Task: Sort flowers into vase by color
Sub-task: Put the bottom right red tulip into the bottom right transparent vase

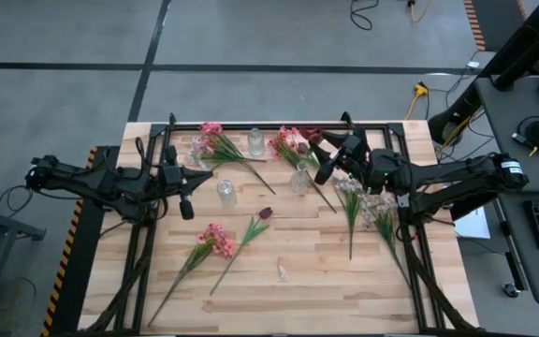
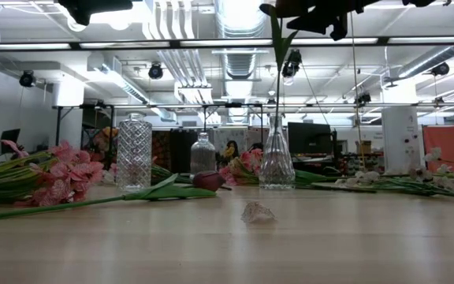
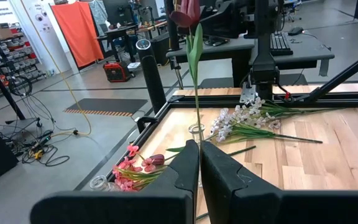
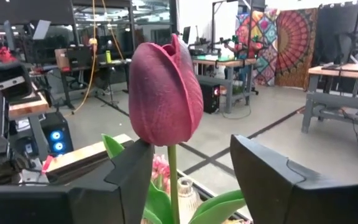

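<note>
One dark red tulip (image 4: 165, 93) stands in the clear vase (image 2: 277, 162) near the table's far edge; right gripper (image 4: 191, 171), fingers apart, should back straight away from the tulip. Left gripper (image 3: 200, 163) waits pinched together.

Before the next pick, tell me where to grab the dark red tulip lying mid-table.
Take the tulip by its bare stalk below the leaves, from straight above: it lies flat on the table, and the stalk is thin and unobstructed.

bright overhead strip lights, soft shadows, blurred low-view foreground
</note>
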